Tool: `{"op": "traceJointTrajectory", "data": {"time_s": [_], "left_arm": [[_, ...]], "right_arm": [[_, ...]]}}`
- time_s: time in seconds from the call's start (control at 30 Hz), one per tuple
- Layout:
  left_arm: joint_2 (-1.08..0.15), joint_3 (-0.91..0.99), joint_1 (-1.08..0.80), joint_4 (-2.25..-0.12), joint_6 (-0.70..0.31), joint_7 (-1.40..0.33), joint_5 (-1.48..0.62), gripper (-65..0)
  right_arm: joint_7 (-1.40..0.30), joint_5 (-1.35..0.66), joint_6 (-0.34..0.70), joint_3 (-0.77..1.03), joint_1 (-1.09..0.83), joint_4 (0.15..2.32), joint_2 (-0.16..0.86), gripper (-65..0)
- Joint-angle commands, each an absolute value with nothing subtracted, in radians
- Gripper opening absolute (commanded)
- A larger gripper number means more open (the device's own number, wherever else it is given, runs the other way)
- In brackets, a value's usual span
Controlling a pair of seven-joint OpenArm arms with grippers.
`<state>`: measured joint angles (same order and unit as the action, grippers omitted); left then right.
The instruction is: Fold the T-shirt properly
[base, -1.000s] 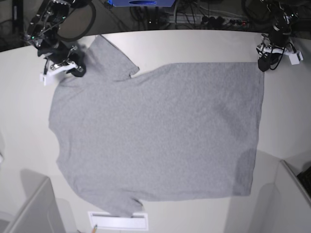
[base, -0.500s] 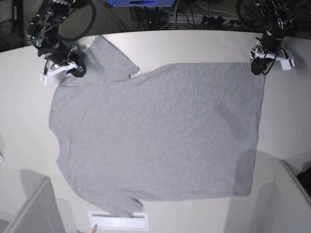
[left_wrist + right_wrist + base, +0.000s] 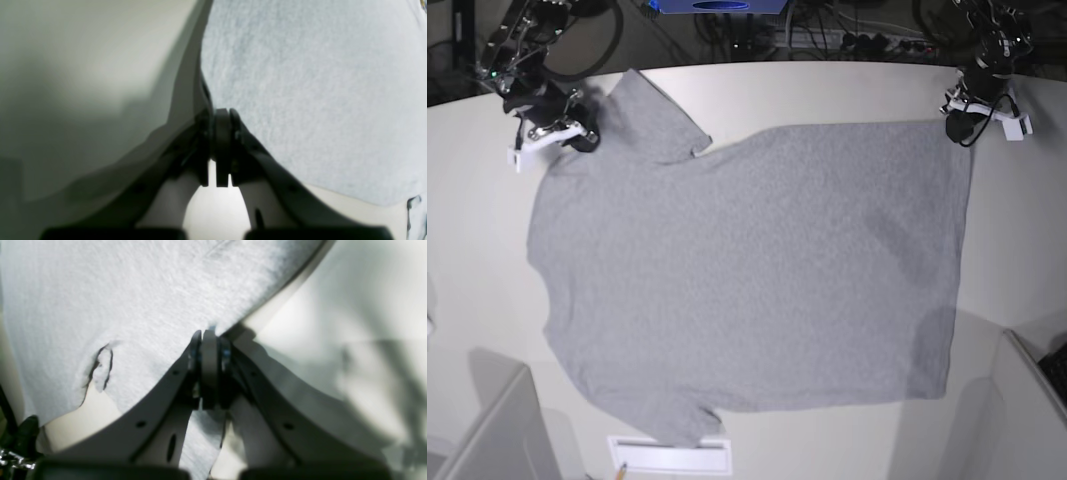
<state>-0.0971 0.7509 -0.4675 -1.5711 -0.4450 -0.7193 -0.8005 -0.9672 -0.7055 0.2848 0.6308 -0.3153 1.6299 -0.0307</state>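
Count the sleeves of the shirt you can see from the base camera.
2. One sleeve lies at the top left of the T-shirt, beside the right gripper; the other sleeve lies at the bottom left, near the table's front edge. Both lie flat.

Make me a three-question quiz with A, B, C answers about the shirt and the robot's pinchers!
1. Where does the right gripper hold the T-shirt?
A. by the shoulder, next to the far sleeve
B. in the middle of the chest
C. at the near hem corner

2. What colour is the side of the T-shirt facing up?
A. red with stripes
B. plain grey
C. bright yellow

3. How does the left gripper stand?
A. wide open above the table
B. shut on a pencil
C. shut at the T-shirt's far hem corner

Answers:
1 A: in the base view it sits at the shoulder edge beside the far sleeve.
2 B: only plain grey cloth shows.
3 C: the left wrist view shows the jaws pressed together at the cloth edge.
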Motion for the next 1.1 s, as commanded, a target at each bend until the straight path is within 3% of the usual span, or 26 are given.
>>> {"op": "traceJointTrajectory", "data": {"time_s": [0.0, 0.5, 0.93, 1.07], "left_arm": [[-0.110, 0.757, -0.470, -1.615, -0.453, -0.702, -0.817, -65.0], [-0.107, 0.757, -0.584, -1.871, -0.453, -0.702, -0.816, -65.0], [-0.104, 0.757, -0.361, -1.860, -0.352, -0.892, -0.816, -65.0], [-0.104, 0.757, -0.332, -1.862, -0.315, -0.909, -0.819, -65.0]], "right_arm": [[-0.975, -0.693, 0.275, 0.636, -0.321, 1.655, -0.025, -65.0], [-1.113, -0.697, 0.271, 0.639, -0.335, 1.857, -0.031, -65.0], [-1.257, -0.690, 0.269, 0.697, -0.151, 1.854, -0.031, -65.0], [-1.257, -0.691, 0.197, 0.691, -0.102, 1.851, -0.033, -65.0]]}}
